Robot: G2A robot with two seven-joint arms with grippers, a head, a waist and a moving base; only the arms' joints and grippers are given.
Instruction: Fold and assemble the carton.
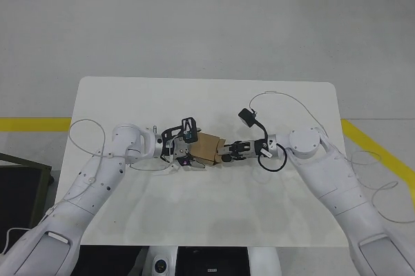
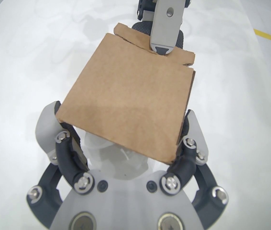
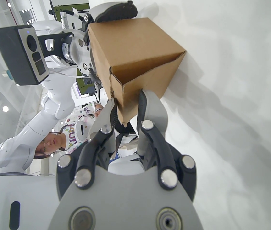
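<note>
The brown carton is held above the middle of the white table, caught between the two arms, which meet it from opposite sides. The left gripper is around one end. In the left wrist view its two fingers spread wide and flank opposite side edges of the carton, so the left gripper is open around the full width of the box. At the far, open end, the right gripper is closed on a short flap, one metal finger lying on top of the flap and the dark pad of the other beneath it. The right wrist view shows the same pinch from close by. The right gripper has both fingertips tight on the flap, which juts from the open mouth of the carton. The box's side walls are already squared up. The carton is held up off the table.
</note>
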